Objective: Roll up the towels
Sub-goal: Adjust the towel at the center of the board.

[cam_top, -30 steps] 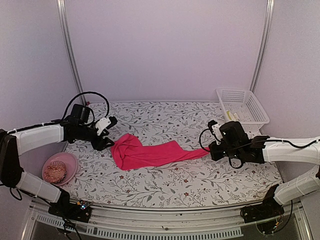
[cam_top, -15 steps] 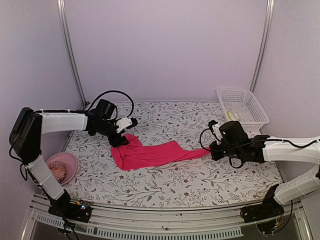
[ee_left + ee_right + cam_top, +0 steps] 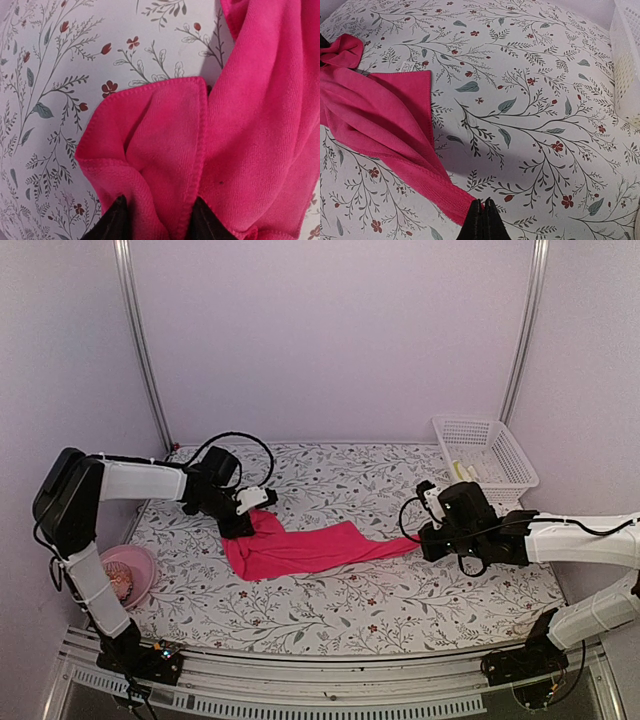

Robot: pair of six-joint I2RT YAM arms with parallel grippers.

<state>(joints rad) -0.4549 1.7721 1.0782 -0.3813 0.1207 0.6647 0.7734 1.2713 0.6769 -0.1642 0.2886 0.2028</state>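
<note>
Pale lilac walls with two metal uprights close in a table covered with a white cloth printed with leafy sprigs and small red flowers.

The left arm reaches in from the left of the pink towel, and the right arm reaches in from its right, so the towel lies stretched between the two. The towel rests on the table as a long, rumpled band. Its left end is wide and bunched, and it narrows to a thin point at its right end.

A white lattice basket stands well apart from the towel, beyond its right end and towards the back wall. Something pale yellow lies inside it, too small to make out. A pink bowl sits off the towel's left end, nearer the front edge, with something brownish in it.

The left gripper is at the towel's bunched left end. Its two dark fingertips stand apart with a hemmed fold of the cloth between them and touching both. Whether they truly clamp the fold I cannot tell.

The right gripper is at the towel's narrow right end. Its jaws are pressed together, pinching the very tip of the cloth well above the table.
</note>
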